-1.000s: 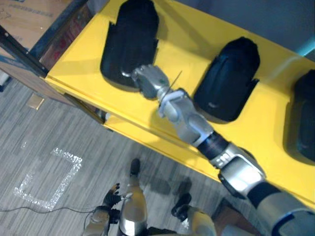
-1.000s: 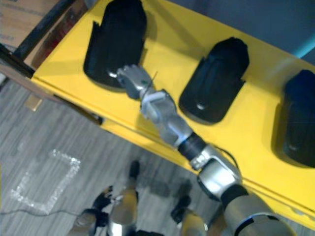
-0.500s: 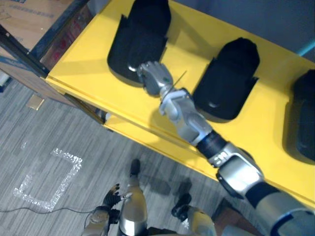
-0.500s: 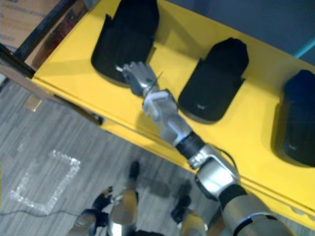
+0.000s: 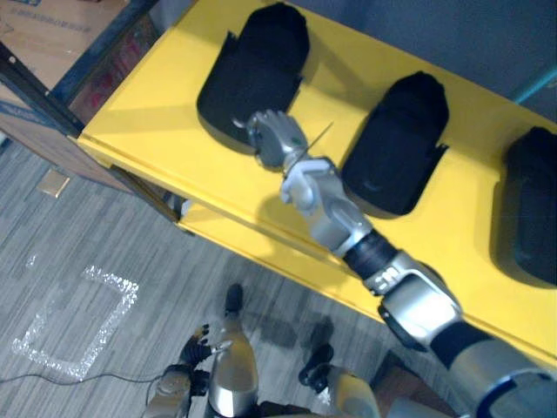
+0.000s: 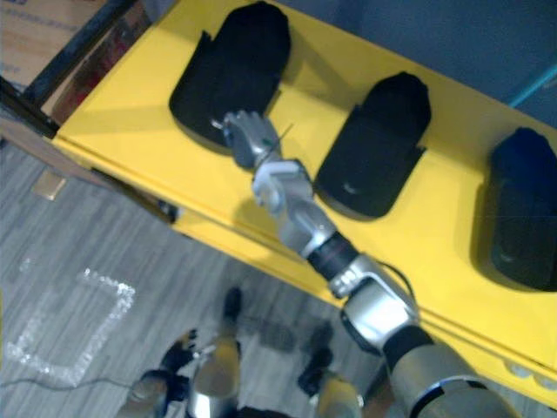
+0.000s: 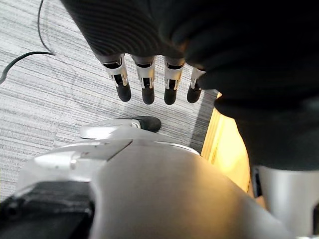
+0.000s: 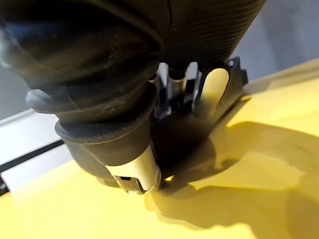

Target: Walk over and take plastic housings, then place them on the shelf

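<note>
Our left hand (image 7: 144, 79) hangs low over the grey striped floor (image 7: 40, 114), fingers straight, holding nothing. Farther out, our right hand (image 5: 274, 139) meets the near end of the leftmost black plastic housing (image 5: 257, 70) on the yellow shelf (image 5: 157, 104); we cannot tell whether its fingers grip. Beside it lie a middle housing (image 5: 405, 131) and a right housing (image 5: 531, 209).

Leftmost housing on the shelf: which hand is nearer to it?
Right. The right hand is at the leftmost housing's near end; the left hand hangs low above the floor, well away.
</note>
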You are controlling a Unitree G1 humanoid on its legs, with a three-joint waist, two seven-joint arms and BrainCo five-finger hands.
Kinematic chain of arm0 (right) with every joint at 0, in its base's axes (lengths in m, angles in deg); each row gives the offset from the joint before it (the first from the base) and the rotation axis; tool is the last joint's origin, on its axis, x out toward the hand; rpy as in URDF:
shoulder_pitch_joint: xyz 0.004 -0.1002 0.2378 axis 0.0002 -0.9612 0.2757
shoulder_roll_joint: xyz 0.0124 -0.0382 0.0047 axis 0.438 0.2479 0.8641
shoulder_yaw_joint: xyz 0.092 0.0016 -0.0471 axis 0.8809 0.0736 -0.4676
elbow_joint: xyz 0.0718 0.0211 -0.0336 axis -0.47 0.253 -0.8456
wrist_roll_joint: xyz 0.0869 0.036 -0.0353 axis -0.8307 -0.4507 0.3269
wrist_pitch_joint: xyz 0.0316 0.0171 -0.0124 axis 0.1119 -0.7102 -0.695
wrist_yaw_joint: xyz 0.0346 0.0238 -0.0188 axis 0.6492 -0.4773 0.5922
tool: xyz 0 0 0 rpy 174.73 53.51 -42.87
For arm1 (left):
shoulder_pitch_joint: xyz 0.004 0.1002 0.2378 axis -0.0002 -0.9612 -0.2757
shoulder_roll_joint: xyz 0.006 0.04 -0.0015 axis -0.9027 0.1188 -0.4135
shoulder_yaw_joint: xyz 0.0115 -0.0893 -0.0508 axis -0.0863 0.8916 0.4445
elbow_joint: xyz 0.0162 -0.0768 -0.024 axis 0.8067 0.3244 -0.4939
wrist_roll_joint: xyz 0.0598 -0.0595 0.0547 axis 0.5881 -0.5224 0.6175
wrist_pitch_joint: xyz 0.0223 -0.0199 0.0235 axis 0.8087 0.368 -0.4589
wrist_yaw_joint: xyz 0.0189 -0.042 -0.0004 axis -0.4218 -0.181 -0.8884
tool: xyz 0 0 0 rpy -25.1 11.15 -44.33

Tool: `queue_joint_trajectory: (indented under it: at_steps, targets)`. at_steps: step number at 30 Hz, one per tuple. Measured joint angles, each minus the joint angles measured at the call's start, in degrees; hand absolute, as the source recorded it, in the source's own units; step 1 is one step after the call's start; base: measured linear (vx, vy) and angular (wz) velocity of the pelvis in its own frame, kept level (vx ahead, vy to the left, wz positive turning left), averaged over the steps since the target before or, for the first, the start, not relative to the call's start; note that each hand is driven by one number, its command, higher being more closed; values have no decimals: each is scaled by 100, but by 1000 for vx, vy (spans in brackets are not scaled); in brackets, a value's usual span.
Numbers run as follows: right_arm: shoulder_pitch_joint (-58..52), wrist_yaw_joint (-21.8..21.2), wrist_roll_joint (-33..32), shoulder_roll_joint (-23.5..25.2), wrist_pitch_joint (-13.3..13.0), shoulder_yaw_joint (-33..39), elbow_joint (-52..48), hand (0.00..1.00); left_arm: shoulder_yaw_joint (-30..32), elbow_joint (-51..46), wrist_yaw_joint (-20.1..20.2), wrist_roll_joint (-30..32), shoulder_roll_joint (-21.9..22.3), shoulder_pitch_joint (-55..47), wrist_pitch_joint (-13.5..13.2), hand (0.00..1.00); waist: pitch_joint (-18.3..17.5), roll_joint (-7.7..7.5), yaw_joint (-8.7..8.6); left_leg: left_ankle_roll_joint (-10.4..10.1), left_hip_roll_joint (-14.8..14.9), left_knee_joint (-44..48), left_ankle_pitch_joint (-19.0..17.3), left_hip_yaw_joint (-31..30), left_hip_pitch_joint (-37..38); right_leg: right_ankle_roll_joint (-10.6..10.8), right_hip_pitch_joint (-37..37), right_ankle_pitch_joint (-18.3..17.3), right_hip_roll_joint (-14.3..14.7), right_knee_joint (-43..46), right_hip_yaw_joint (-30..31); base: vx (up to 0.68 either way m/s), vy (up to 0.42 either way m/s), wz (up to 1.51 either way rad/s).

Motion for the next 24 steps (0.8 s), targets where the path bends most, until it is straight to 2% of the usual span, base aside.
queue_joint_trajectory:
  at_steps: [2, 3, 9, 11, 14, 16, 20, 24]
  targets:
    - [-7, -24, -24, 0, 2, 36, 13, 100, 0, 3, 0, 3, 0, -1, 11, 0, -15, -25, -7, 4, -9, 0, -2, 10, 0, 13, 20, 42, 4, -66, 4, 0, 0, 0]
    - [-9, -50, -25, 0, 3, 58, 42, 0, 0, 4, -1, 3, -1, 0, 27, 0, -17, -35, -8, 10, -16, 0, -5, 10, 22, 23, 68, 71, 9, -122, -3, 0, 0, 0]
    - [-77, -42, -27, -1, -34, 128, 189, 0, 18, 74, -2, 6, -55, -11, 35, 0, -111, -194, -13, 32, -47, -21, -23, 32, 82, 37, 175, 146, 13, -265, -2, -2, -1, -1]
    - [-128, -4, -27, -16, -192, 198, 226, 0, 26, 75, -2, 9, -80, -31, 21, 0, -139, -240, -14, 40, -57, -22, -29, 39, 79, 46, 190, 182, 16, -320, 2, 0, 0, 0]
    - [-231, 256, -29, -67, -634, 194, 267, 0, 59, 148, -2, 42, -98, -36, -37, 0, -182, -312, -32, 49, -78, -22, -35, 63, 78, 59, 198, 229, 11, -387, 21, -2, -2, -3]
    - [-407, 606, -19, -89, -964, 185, 225, 0, 65, 181, -2, 68, -135, -37, -49, 0, -222, -376, -41, 60, -78, -23, -43, 96, 79, 55, 219, 292, 34, -493, 39, 9, -10, -6]
    - [-615, 972, 19, -89, -1223, 178, 124, 0, 69, 220, -4, 214, -161, -38, -120, 0, -266, -436, -76, 65, -70, -23, -53, 162, 93, 58, 287, 413, 88, -717, 78, 10, -11, -7]
    - [-924, 1090, 8, -131, -1268, 179, -326, 0, 69, 387, -10, 303, -218, -51, -305, 0, -358, -522, -175, 43, -64, -23, -60, 252, 127, 61, 305, 520, 110, -850, 158, 11, -11, -11]
